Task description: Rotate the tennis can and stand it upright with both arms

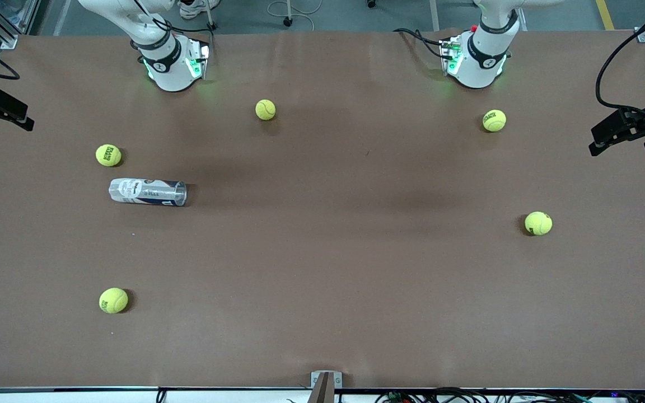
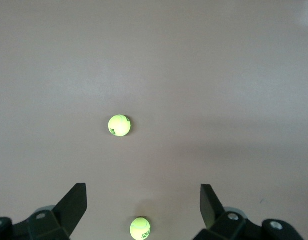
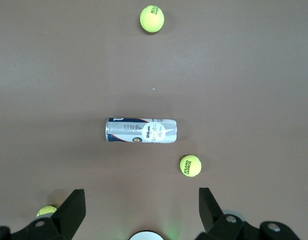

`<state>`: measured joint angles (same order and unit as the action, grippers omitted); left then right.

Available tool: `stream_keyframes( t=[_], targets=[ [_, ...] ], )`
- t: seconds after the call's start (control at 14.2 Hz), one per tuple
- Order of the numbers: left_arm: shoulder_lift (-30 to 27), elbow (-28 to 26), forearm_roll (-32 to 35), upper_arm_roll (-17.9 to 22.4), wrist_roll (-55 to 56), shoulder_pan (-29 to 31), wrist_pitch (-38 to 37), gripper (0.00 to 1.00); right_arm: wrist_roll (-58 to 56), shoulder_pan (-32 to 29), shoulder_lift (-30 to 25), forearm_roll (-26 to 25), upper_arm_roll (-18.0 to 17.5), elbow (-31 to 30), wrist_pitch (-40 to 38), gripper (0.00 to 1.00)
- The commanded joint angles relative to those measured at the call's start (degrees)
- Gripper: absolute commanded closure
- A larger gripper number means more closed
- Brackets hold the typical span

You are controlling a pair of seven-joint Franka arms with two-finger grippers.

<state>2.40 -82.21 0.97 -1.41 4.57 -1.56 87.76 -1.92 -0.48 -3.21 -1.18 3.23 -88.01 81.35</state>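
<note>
— Brown tabletop (image 1: 322,268) is seen from the front, and what is laid on it?

— The can (image 1: 147,192) is laid on its side toward the right arm's end, its length running along the table. Five balls are scattered about: one (image 1: 108,155) just beside the can and farther from the camera, one (image 1: 113,300) well nearer the camera, one (image 1: 265,109) between the two bases, one (image 1: 494,120) near the left arm's base (image 1: 476,59), and one (image 1: 538,223) toward the left arm's end. The right arm's base (image 1: 172,61) is seen at the top edge. Both grippers are shown in this view.

— And from the left wrist?

— The left gripper (image 2: 144,202) is held high over bare table with its fingers (image 2: 74,202) spread wide apart and nothing between them. Two balls are seen below it, one (image 2: 119,125) out ahead and one (image 2: 140,228) between the fingers at the picture's edge. The can is not seen.

— From the right wrist?

— The right gripper (image 3: 142,205) is held high over the table, fingers (image 3: 73,205) wide apart and empty. The can (image 3: 141,130) is seen below and ahead, flat on the table, touched by nothing. A ball (image 3: 190,166) lies near it, another (image 3: 152,19) well apart, and a third (image 3: 46,210) is partly hidden by a finger.
</note>
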Motion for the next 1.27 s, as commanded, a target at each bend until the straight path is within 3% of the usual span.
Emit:
stream_keyframes(
  t=[0.0, 0.92, 1.2],
  targets=[
    [-0.3, 0.5, -0.5, -0.1, 0.0, 0.1, -0.5, 0.0, -0.5, -0.1, -1.4, 0.2, 0.2, -0.3, 0.0, 0.0],
    [-0.4, 0.5, -0.6, 0.0, 0.2, 0.1, -0.5, 0.0, -2.0, -1.9, 4.2, -0.7, 0.4, -0.1, 4.9, 0.0],
    [-0.6, 0.4, -0.6, 0.0, -0.1, 0.2, -0.5, 0.0, 7.1, -1.5, 4.7, -0.1, 0.3, -3.5, 5.7, 0.0]
  ],
)
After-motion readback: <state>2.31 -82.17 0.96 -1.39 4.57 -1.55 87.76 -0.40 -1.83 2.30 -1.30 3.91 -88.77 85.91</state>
